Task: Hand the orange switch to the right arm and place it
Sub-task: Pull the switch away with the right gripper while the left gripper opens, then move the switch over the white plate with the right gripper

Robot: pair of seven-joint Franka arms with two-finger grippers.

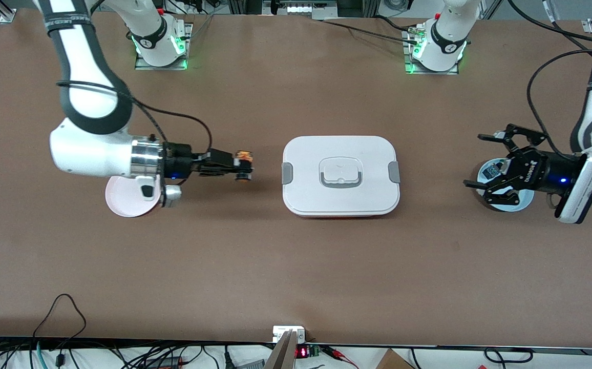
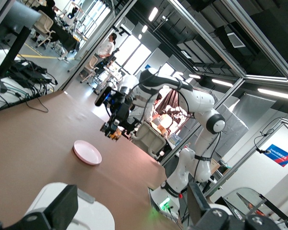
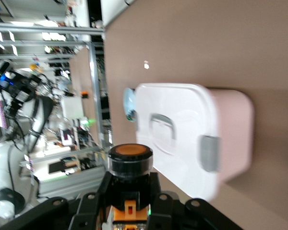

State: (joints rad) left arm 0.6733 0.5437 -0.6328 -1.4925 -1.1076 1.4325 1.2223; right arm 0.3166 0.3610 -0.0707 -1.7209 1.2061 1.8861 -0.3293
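Observation:
The orange switch point(image 1: 245, 156), black with orange parts, is held in my right gripper point(image 1: 240, 169), which is shut on it above bare table between the pink plate point(image 1: 123, 201) and the white lidded box point(image 1: 340, 175). In the right wrist view the switch point(image 3: 130, 163) sits upright between the fingers of the right gripper point(image 3: 129, 194). My left gripper point(image 1: 475, 160) is open and empty over the light blue plate point(image 1: 512, 205) at the left arm's end. In the left wrist view its fingers point(image 2: 53, 212) stand wide apart, and the switch point(image 2: 114, 135) shows far off.
The white box with a grey handle and side clips stands mid-table and also shows in the right wrist view point(image 3: 192, 129). A small dark item point(image 1: 491, 171) lies on the blue plate, partly hidden. The pink plate point(image 2: 87, 152) lies partly under the right wrist.

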